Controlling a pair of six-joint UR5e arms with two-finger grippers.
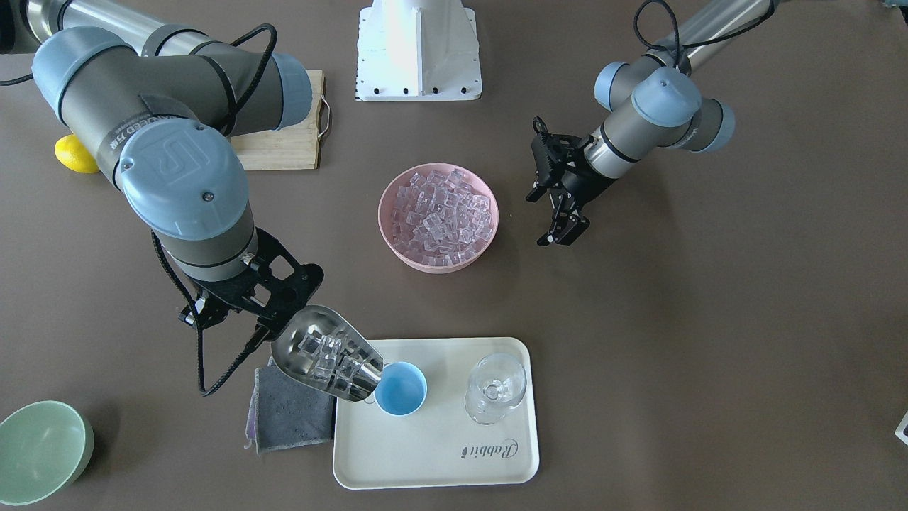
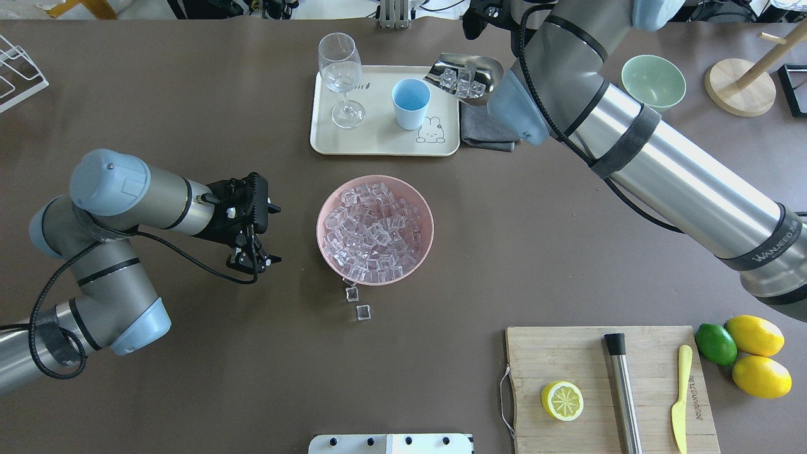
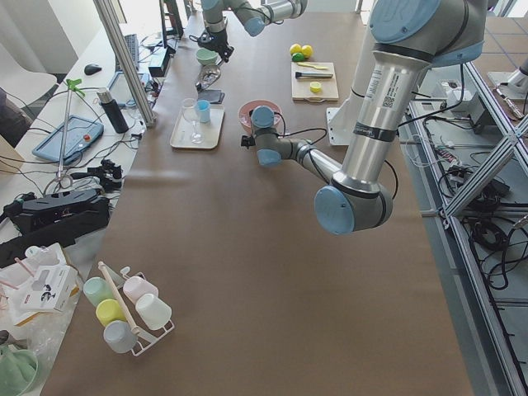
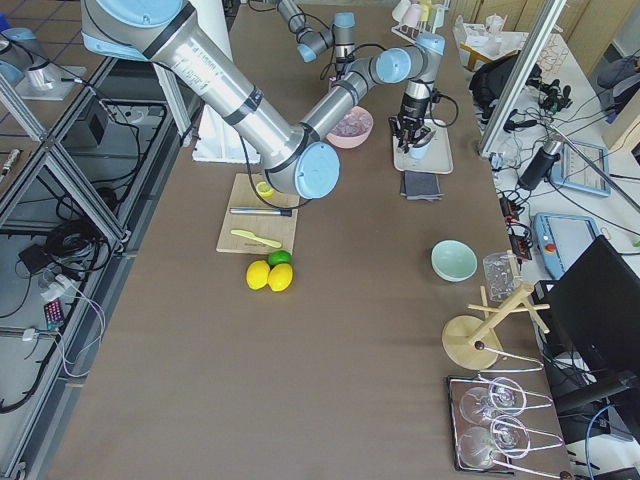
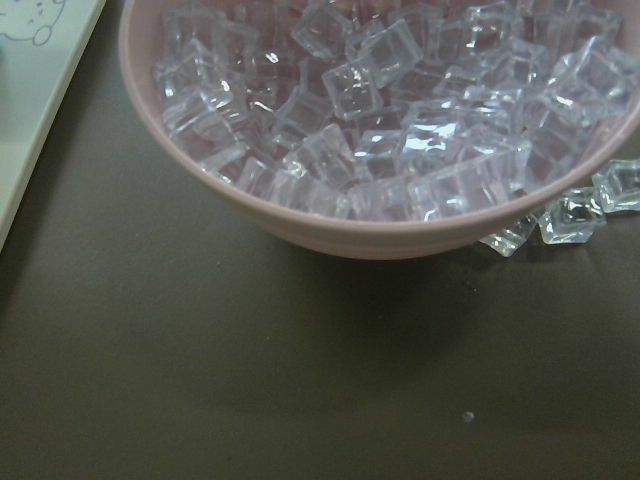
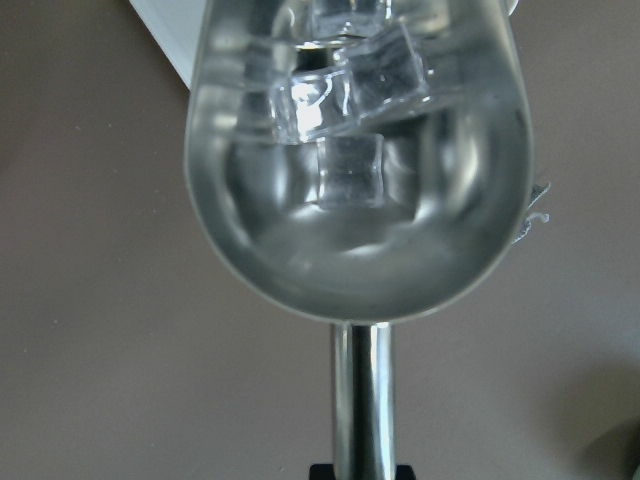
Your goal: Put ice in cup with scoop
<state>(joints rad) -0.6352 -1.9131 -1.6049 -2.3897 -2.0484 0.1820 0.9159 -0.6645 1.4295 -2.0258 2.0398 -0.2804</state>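
My right gripper (image 1: 278,321) is shut on the handle of the silver scoop (image 1: 328,355). The scoop is tilted, its mouth right beside the rim of the light-blue cup (image 1: 401,388). Several ice cubes (image 1: 332,363) lie in the scoop; they also show in the right wrist view (image 6: 352,82). The cup stands on the cream tray (image 1: 433,454), and I see no ice in it. More ice (image 1: 441,215) fills the pink bowl (image 1: 397,245). My left gripper (image 1: 553,213) is open and empty, beside that bowl.
A stemmed glass (image 1: 495,388) stands on the tray next to the cup. A grey cloth (image 1: 291,419) lies under the scoop. Three loose cubes (image 2: 357,304) lie on the table by the pink bowl. A green bowl (image 2: 653,81) and a cutting board (image 2: 555,353) are to the side.
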